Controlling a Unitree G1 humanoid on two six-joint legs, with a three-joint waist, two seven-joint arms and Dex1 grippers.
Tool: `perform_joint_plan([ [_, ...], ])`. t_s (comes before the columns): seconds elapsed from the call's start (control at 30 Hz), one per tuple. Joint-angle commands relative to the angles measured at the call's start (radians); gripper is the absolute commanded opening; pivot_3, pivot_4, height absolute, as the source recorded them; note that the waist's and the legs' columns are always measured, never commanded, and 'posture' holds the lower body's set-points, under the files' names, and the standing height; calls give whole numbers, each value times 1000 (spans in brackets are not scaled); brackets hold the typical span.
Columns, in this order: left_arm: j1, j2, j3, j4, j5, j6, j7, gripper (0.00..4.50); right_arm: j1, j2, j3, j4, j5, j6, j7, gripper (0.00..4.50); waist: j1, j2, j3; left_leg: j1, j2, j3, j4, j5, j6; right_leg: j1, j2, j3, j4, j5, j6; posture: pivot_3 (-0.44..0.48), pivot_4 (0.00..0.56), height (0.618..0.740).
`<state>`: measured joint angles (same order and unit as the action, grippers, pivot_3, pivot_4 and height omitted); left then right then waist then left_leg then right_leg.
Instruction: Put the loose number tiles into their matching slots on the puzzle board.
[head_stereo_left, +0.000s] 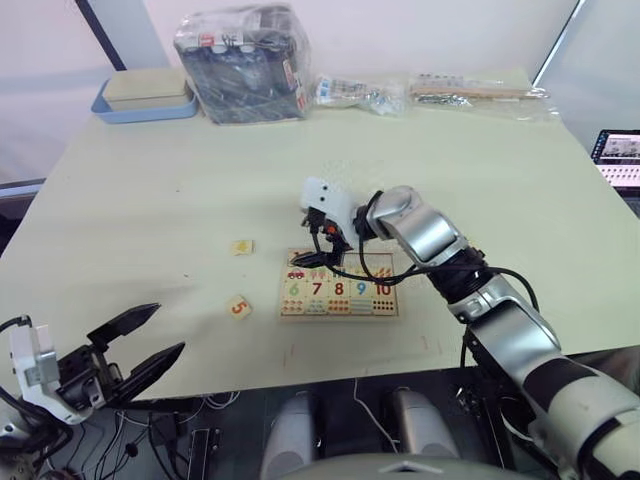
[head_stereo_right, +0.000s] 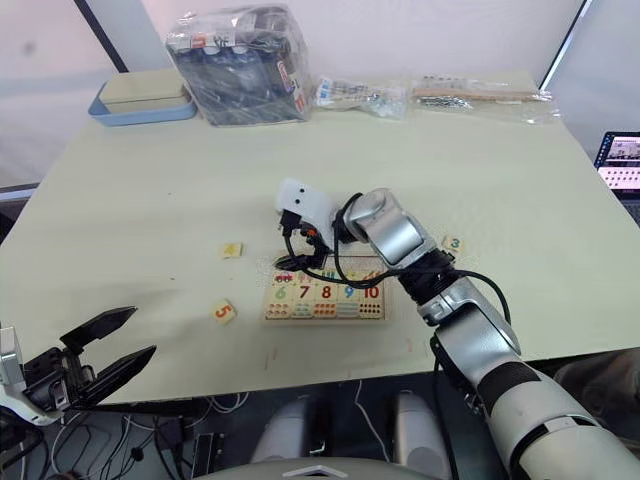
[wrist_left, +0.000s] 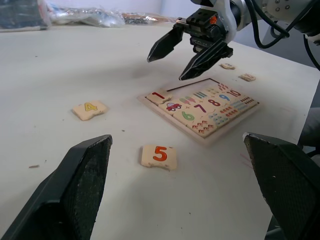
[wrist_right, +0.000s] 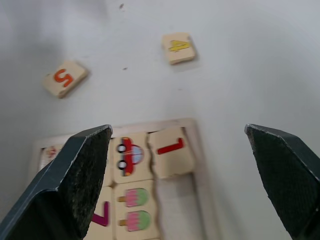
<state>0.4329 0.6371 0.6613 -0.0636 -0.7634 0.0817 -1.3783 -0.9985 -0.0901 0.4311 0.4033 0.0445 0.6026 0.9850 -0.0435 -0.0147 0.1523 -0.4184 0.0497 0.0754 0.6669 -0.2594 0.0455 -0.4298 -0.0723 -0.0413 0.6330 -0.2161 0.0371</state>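
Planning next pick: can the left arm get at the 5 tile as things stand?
Probably yes. The 5 tile lies alone on bare table, nearest the open left gripper; nothing stands between them. The right gripper is over the puzzle board.

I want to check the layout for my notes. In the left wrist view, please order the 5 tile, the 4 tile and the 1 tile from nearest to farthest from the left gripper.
1. 5 tile: loose on the table, in front of the open left gripper.
2. 4 tile: loose, farther out, to one side.
3. 1 tile: at the puzzle board's corner, under the right gripper.
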Motion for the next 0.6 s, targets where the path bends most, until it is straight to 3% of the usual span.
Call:
perform_joint_plan([
  [0.03, -9, 12, 8, -8, -6, -5, -2, 4500, -31, 28, -46, 69, 6, -83, -39, 3928, 0, 0, 0, 0, 0, 0, 0, 0, 0, 0, 0, 0, 0, 0, 0, 0, 150, 740],
  [0.07, -12, 13, 7, -7, -5, -5, -1, 4500, -33, 28, -42, 92, -4, -104, -41, 3654, 0, 0, 0, 0, 0, 0, 0, 0, 0, 0, 0, 0, 1, 0, 0, 0, 150, 740],
  [0.1, -15, 13, 7, -6, -4, -4, -1, 4500, -34, 29, -38, 110, -9, -123, -41, 3060, 0, 0, 0, 0, 0, 0, 0, 0, 0, 0, 0, 0, 1, 0, 0, 0, 150, 740],
  [0.17, -20, 14, 6, -5, -2, -4, -1, 4500, -40, 37, -39, 145, -14, -149, -45, 2277, 1, 0, 0, 0, 0, 0, 0, 0, 0, 0, 0, 0, 1, 0, 0, 0, 150, 740],
  [0.3, -23, 13, 8, -6, -1, -5, -1, 4500, -48, 49, -36, 205, -33, -193, -48, 146, 2, 0, 0, 0, 0, 0, 0, 0, 0, 0, 0, 0, 1, 0, 0, 0, 150, 740],
  [0.6, -23, 7, 12, -6, 3, -12, -2, 4500, -42, 58, -25, 254, -67, -235, -38, 9, 2, 0, 0, 0, 0, 0, 0, 0, 0, 0, 0, 0, 1, 0, 0, 0, 150, 740],
])
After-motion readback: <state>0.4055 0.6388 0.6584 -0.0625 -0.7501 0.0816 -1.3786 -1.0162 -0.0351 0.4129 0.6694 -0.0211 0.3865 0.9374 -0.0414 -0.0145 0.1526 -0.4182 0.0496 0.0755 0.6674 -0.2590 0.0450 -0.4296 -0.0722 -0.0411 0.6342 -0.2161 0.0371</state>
